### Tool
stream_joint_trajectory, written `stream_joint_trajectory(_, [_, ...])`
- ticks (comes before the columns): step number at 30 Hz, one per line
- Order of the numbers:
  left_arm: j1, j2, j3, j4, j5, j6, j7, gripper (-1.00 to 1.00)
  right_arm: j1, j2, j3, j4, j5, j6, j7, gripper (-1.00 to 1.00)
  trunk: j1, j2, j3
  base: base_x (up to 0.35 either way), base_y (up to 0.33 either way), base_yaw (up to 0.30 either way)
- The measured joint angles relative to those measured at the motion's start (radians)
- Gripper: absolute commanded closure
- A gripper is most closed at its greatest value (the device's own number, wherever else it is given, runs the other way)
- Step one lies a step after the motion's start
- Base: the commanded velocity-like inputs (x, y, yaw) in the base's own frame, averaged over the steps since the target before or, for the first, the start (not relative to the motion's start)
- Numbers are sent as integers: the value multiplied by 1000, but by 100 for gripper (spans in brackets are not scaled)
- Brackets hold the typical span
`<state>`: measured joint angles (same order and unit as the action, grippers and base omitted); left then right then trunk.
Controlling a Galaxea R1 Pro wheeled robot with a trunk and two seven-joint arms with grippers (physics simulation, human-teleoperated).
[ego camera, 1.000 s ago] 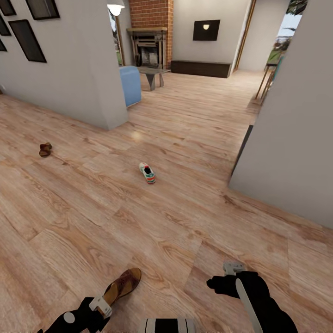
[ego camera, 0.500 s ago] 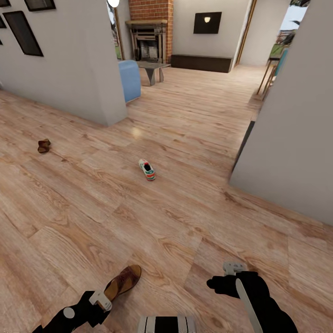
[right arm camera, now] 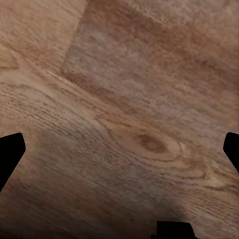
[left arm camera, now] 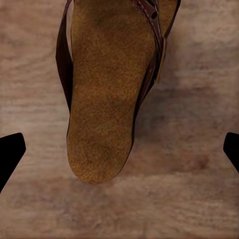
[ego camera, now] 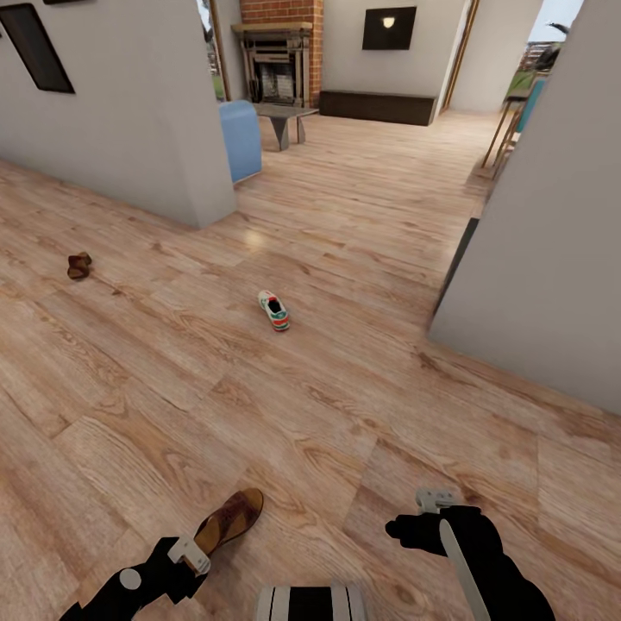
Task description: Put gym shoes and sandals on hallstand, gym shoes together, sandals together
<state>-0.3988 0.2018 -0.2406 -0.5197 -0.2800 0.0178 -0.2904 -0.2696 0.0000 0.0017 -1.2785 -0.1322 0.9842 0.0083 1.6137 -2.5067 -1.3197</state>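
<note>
Sandal (left arm camera: 107, 94) lies on floor (left arm camera: 199, 199) just beyond the spread left pincer (left arm camera: 119, 152).

Left wrist: sandal on floor.
Brown sandal (left arm camera: 107, 94) lies flat on wood-plank floor (left arm camera: 199, 189), tan insole up. Dark fingertips (left arm camera: 10, 152) stand wide apart, flanking it, both clear of it.

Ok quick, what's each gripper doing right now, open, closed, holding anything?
Left gripper: open, empty, above the near sandal.
Right gripper: open, empty, over bare floor.
</note>
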Motion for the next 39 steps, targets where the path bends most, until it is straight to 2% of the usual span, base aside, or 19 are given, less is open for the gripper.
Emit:
stream_joint_trajectory(3, [0,0,0,0,0,0,0,-100,0,0,0,0,0,0,0,-100,0,0,-2,0,0,0])
stream_joint_trajectory(12, [0,0,0,-1,0,0,2,-100,0,0,0,0,0,0,0,-100,4,-2,-49,0,0,0])
stream_joint_trajectory(24, [-1,2,0,-1,0,0,4,-100,0,0,0,0,0,0,0,-100,4,-2,-52,0,0,0])
stream_joint_trajectory(28, [-7,17,0,-1,0,0,4,-100,0,0,0,0,0,0,0,-100,6,-3,-70,0,0,0])
stream_joint_trajectory(39, [-11,21,0,-8,0,0,6,-100,0,0,0,0,0,0,0,-100,6,-3,-75,0,0,0])
